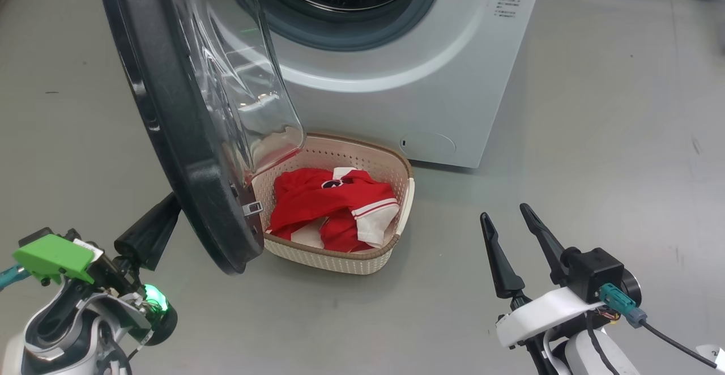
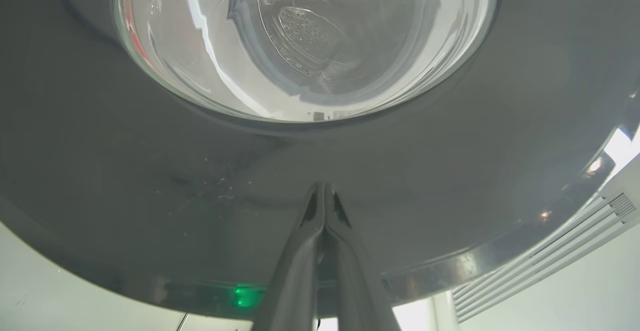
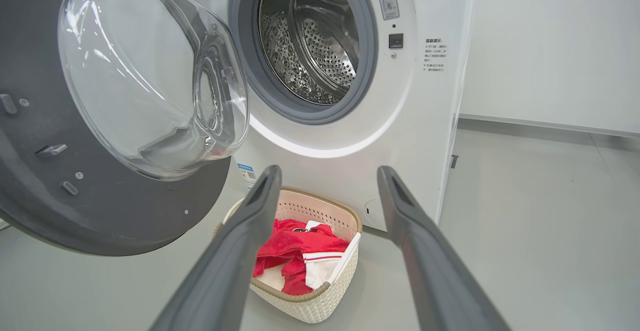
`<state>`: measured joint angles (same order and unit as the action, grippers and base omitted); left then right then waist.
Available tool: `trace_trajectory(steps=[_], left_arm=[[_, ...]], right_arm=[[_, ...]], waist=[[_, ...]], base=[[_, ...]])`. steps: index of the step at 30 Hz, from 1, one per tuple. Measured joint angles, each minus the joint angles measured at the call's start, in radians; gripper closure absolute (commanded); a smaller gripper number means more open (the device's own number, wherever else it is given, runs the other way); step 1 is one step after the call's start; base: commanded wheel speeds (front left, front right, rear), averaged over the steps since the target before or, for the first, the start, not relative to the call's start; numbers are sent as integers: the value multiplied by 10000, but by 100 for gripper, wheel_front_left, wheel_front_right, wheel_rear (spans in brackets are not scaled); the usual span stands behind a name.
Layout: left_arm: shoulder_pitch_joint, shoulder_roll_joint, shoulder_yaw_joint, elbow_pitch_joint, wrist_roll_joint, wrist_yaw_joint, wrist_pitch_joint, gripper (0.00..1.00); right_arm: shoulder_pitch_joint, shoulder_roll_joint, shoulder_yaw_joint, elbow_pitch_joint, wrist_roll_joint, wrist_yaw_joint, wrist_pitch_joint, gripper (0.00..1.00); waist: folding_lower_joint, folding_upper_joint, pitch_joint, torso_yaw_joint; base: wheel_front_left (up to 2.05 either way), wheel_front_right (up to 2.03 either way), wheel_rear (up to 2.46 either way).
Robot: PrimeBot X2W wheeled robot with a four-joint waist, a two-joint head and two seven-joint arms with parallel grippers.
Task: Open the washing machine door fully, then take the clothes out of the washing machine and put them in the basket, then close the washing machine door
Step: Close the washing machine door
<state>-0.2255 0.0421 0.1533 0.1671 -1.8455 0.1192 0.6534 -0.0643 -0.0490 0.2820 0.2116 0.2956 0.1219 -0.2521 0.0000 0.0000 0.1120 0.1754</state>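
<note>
- Fingers [image 2: 300, 261] of the left end effector [image 2: 324, 191] are pressed together, tips right at the black outer face of the washing machine door [image 2: 150, 171], below its glass bowl [image 2: 300, 46].
- Right end effector [image 1: 504, 212] points forward over the floor [image 1: 595, 137], fingers apart, holding nothing.
- Clothes [image 1: 328, 202] lie in the basket [image 1: 340, 261] (just in front of the washing machine [image 1: 408, 97], beside the open door).
- Print [image 3: 435, 55] beside the drum mouth is too small to read.

Head view looks down on the basket [image 1: 334, 260]; low right wrist shares it; left wrist faces the door [image 2: 125, 171] closely.
</note>
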Motion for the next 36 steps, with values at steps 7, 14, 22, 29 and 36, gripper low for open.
trace_trajectory(steps=[7, 14, 22, 29, 36], left_arm=[[57, -2, -155, -117, -15, 4, -48, 100], [55, -21, -324, -232, -111, 6, -261, 100], [38, -48, -449, -130, -499, 6, -685, 100], [-105, -46, -311, -75, -821, 44, -1114, 100], [-517, -52, -178, -25, -941, 82, -1730, 100]], right_arm=[[-111, 2, 69, -10, 94, -10, 0, 0], [-110, 0, 138, -29, 121, -15, 0, 0], [-112, 0, 173, -98, 125, -75, 0, 0], [-209, 2, 222, -203, 270, -113, 0, 0], [-214, 2, 320, -280, 393, -205, 0, 0]], waist=[[0, 0, -5, -599], [0, 0, 64, -1297], [0, 0, 222, -2072], [0, 0, 424, -2880], [0, 0, 671, -3712]], base=[[0, 0, 0], [0, 0, 0], [0, 0, 0], [0, 0, 0], [0, 0, 0]])
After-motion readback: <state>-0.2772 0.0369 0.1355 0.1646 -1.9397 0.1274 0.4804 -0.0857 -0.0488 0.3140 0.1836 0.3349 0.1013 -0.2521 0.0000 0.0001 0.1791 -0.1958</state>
